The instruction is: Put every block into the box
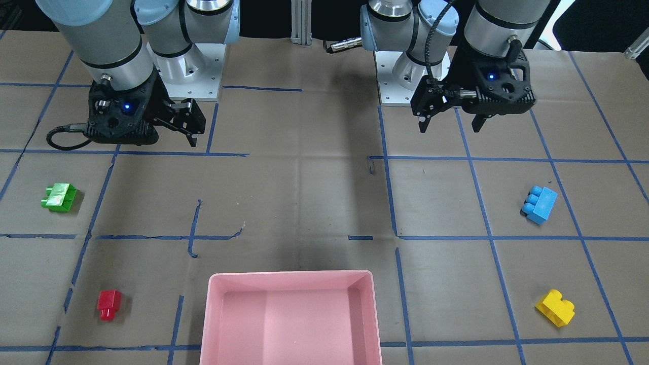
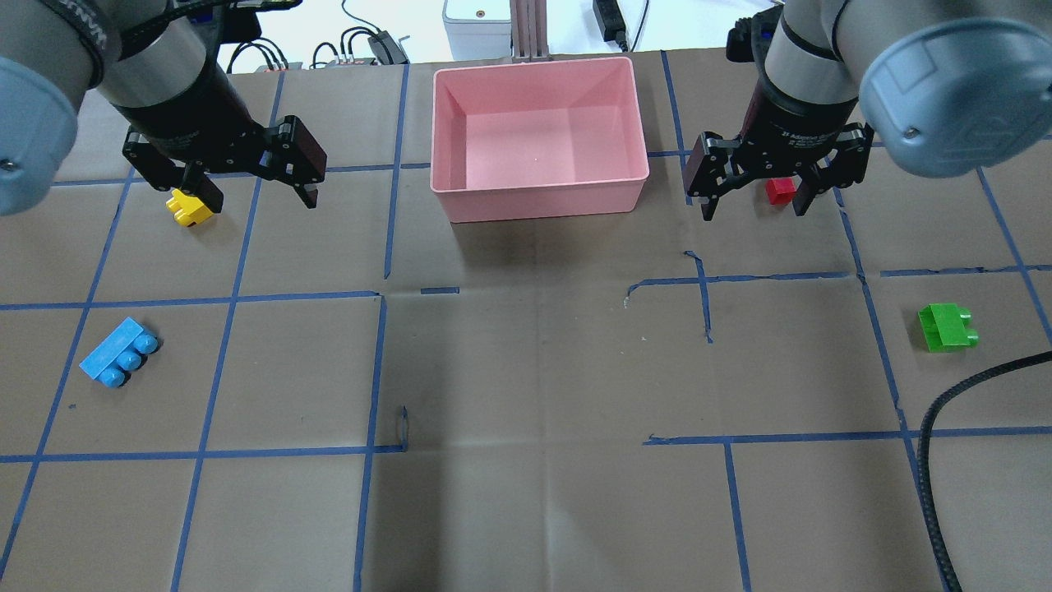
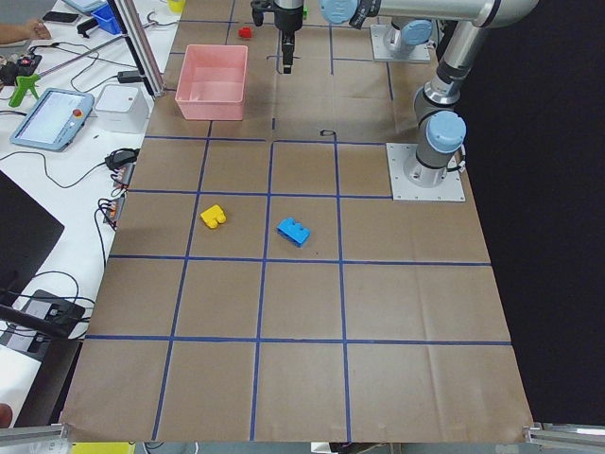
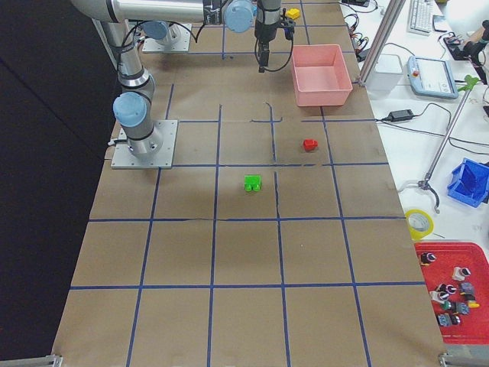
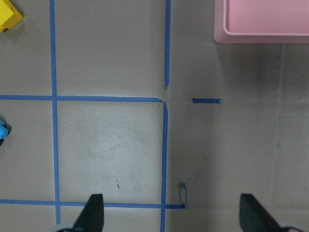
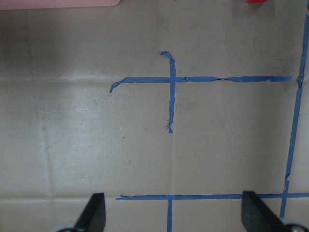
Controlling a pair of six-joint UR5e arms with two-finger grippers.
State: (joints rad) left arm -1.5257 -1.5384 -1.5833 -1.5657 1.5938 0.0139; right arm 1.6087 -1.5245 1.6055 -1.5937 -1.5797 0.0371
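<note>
Nearest you, the pink box [image 1: 289, 282] sits between red block [image 1: 109, 303] and yellow block [image 1: 555, 307], with green block [image 1: 59, 196] and blue block [image 1: 540, 204] beyond, while left gripper [image 2: 256, 197] and right gripper [image 2: 754, 210] hover, fingers spread wide.

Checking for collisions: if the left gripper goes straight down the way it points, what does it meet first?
The left gripper would likely land on bare table paper; the yellow block and blue block lie off to its side.
</note>
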